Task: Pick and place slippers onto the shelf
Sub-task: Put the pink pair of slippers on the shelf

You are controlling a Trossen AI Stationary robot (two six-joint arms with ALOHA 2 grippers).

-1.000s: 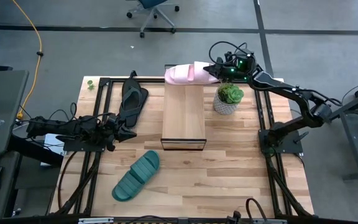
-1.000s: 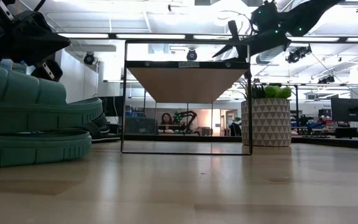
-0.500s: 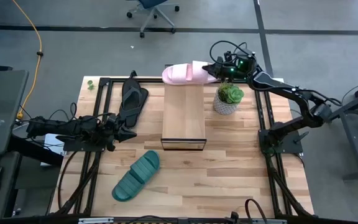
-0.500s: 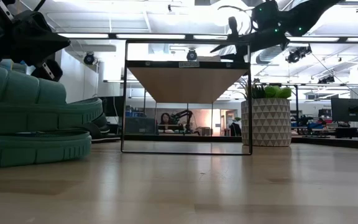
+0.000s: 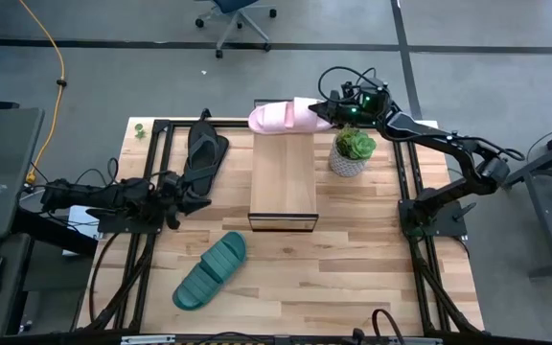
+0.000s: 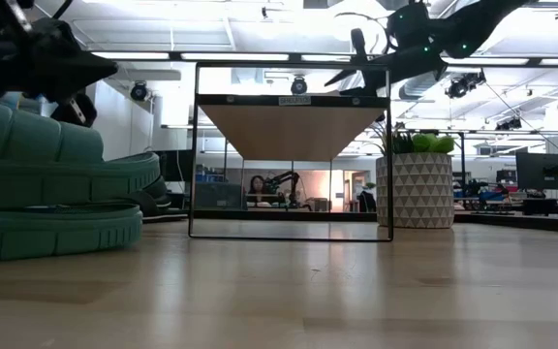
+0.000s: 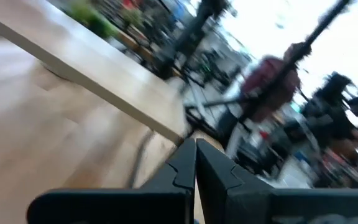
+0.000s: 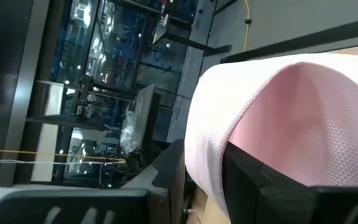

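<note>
Grey concrete floor surrounds a light wooden desk [image 5: 353,259] framed in black metal, with a wheeled office chair [image 5: 235,17] beyond its far edge and a yellow cable [image 5: 57,57] trailing at the left. In the low view the room behind shows white ceiling lights and a person [image 6: 258,184] far off. The shelf [image 5: 284,177] — a narrow plank on a thin black frame — stands mid-desk, running front to back. A potted plant [image 5: 353,150] in a patterned white pot sits just beside its far right corner. The teal-green slide [image 5: 210,270] lies near the front left, close to the shelf; the black flip-flop [image 5: 203,153] lies far left. The pink slide [image 5: 283,115] hangs over the shelf's far end, gripped at its right end by the right gripper [image 5: 325,110] — its jaws pinch the slide's edge. The left gripper [image 5: 195,199] is held well above the desk beside the flip-flop's near end, jaws pressed together on nothing.
</note>
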